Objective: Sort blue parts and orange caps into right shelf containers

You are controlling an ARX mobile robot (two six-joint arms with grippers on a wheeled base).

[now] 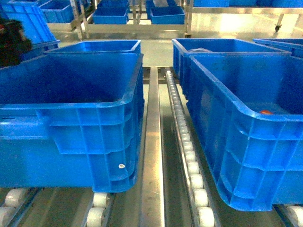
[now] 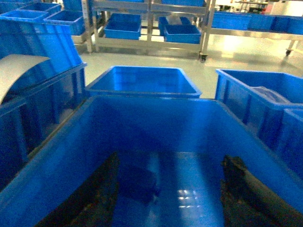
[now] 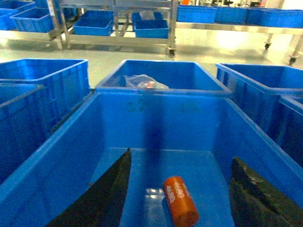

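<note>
Two large blue containers stand side by side on roller tracks, a left one (image 1: 85, 118) and a right one (image 1: 246, 142). An orange cap (image 3: 180, 201) lies on its side on the right container's floor (image 3: 142, 170); its top edge also peeks over the rim as the orange cap (image 1: 266, 112) in the head view. My right gripper (image 3: 181, 158) hangs open above it, fingers well apart. A dark blue part (image 2: 137, 182) rests on the left container's floor (image 2: 199, 170), below my open left gripper (image 2: 173, 157). Only part of the left gripper shows in the head view.
A metal rail (image 1: 152, 142) and a roller track (image 1: 189, 156) run between the two containers. Behind them stand two more blue crates (image 1: 102, 46), (image 1: 222, 47); the right one holds a clear plastic bag (image 3: 144, 82). Metal racks with blue bins (image 1: 165, 16) line the back.
</note>
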